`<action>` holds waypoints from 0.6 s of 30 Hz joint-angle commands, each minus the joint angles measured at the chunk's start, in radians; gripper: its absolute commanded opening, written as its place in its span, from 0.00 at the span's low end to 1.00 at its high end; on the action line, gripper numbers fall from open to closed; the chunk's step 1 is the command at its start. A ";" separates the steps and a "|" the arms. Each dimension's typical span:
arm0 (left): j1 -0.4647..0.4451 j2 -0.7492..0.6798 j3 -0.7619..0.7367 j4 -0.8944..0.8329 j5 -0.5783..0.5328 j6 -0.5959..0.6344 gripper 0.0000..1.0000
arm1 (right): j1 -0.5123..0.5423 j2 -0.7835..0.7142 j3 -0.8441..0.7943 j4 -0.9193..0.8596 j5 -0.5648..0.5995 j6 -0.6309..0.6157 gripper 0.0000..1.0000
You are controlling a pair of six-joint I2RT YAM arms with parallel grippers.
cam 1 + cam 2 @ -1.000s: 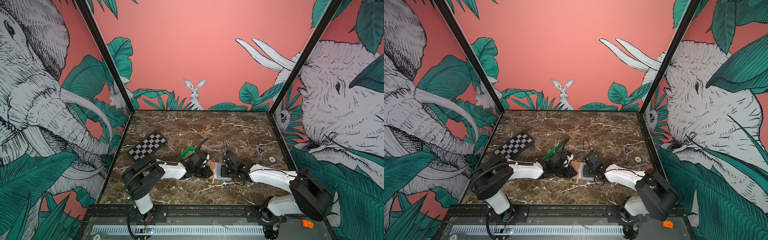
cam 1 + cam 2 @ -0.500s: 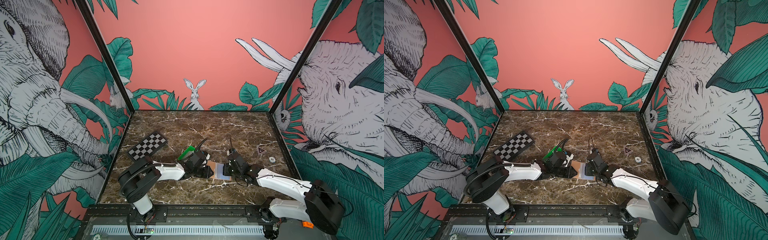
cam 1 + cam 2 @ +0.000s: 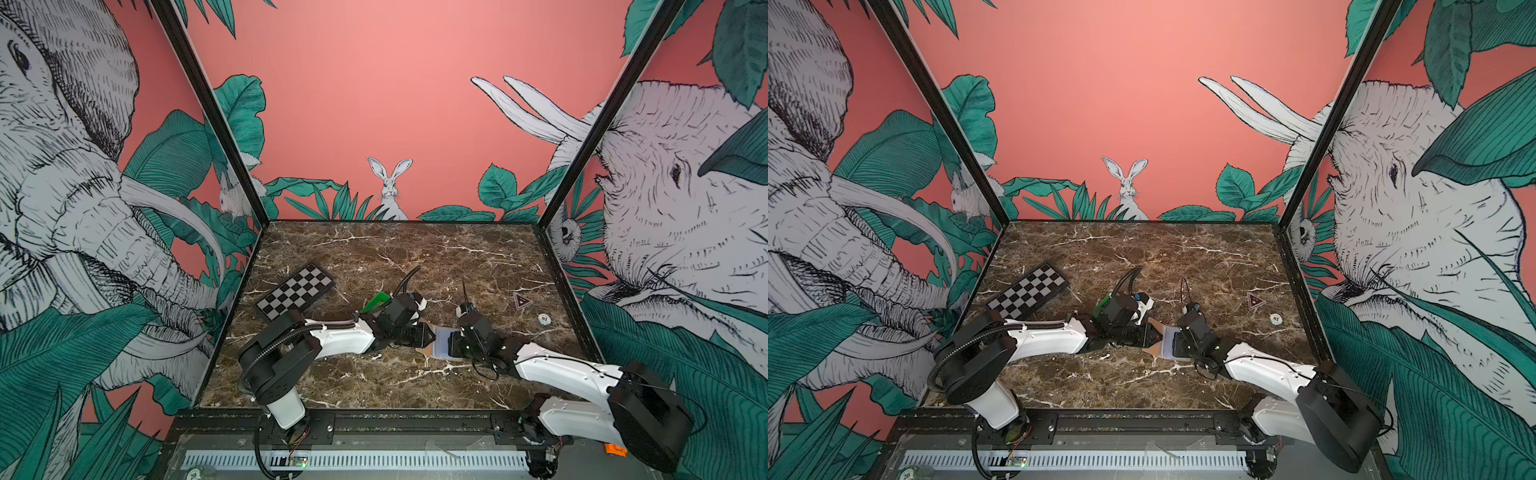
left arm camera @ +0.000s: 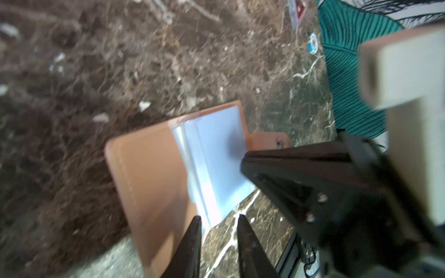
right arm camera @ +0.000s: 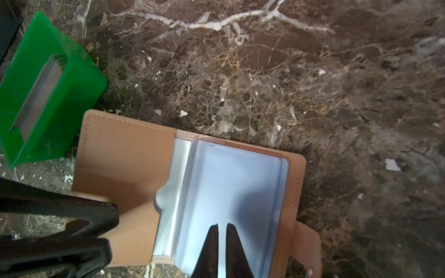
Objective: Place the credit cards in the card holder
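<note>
On the counter (image 3: 374, 374) the card holder (image 5: 125, 168) lies open, the right gripper (image 5: 222, 227) nearly shut just above its blue sleeves (image 5: 231, 187), the left gripper (image 4: 218, 220) slightly open and empty, so next someone must fetch cards (image 5: 39, 93) from the green tray (image 5: 77, 79).

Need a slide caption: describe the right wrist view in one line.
Card holder lies open on marble beside green tray; right fingers near its blue sleeves.

- Both top views are evenly lit and sharp, with wide-angle bending at the edges.
- Left wrist view is blurred.
- Glare whitens the sleeves (image 4: 212, 166); gripper shadows fall across them.
</note>
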 commanded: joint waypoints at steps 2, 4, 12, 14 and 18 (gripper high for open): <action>0.012 0.043 0.045 -0.067 0.003 0.043 0.28 | -0.003 0.016 -0.004 0.013 -0.003 0.020 0.11; 0.020 0.060 0.045 -0.066 0.013 0.041 0.28 | -0.003 0.019 -0.013 0.009 0.011 0.038 0.11; 0.020 0.076 -0.002 -0.038 0.021 0.015 0.28 | -0.004 0.050 -0.021 0.014 0.026 0.044 0.11; 0.014 0.068 -0.014 -0.055 0.001 0.022 0.28 | -0.003 0.061 -0.021 0.027 0.023 0.046 0.11; -0.002 0.052 -0.026 -0.091 -0.026 0.034 0.28 | -0.003 0.082 -0.025 0.069 0.004 0.051 0.11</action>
